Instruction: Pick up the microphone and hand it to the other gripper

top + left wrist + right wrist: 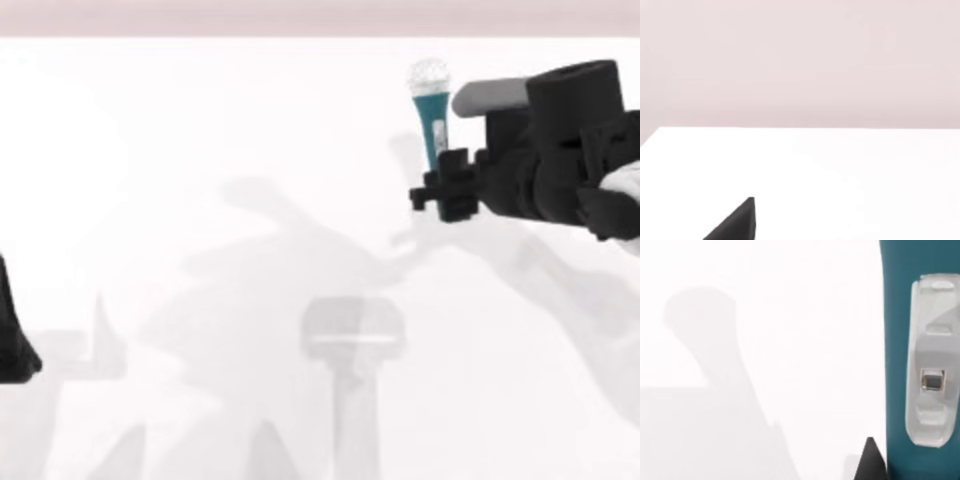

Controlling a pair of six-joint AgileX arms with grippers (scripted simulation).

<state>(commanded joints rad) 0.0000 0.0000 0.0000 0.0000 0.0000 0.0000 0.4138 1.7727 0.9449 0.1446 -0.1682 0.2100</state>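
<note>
White table (200, 150) | your right claw (447, 190) upper right of top frame, clamped on microphone (432, 110), head up | left claw (15, 345) left edge, fingers' state unclear

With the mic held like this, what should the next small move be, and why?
Probably carry it toward the table's middle: the right gripper is shut on the microphone at its teal handle, head free, while the left gripper sits far off at the left edge.

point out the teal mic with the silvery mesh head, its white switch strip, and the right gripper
teal microphone with silvery mesh head (432, 115), top view, on the handle
white switch strip (934, 360), right wrist view, strip's middle
black two-finger right gripper (447, 185), top view, between its fingertips at the handle's base
</note>
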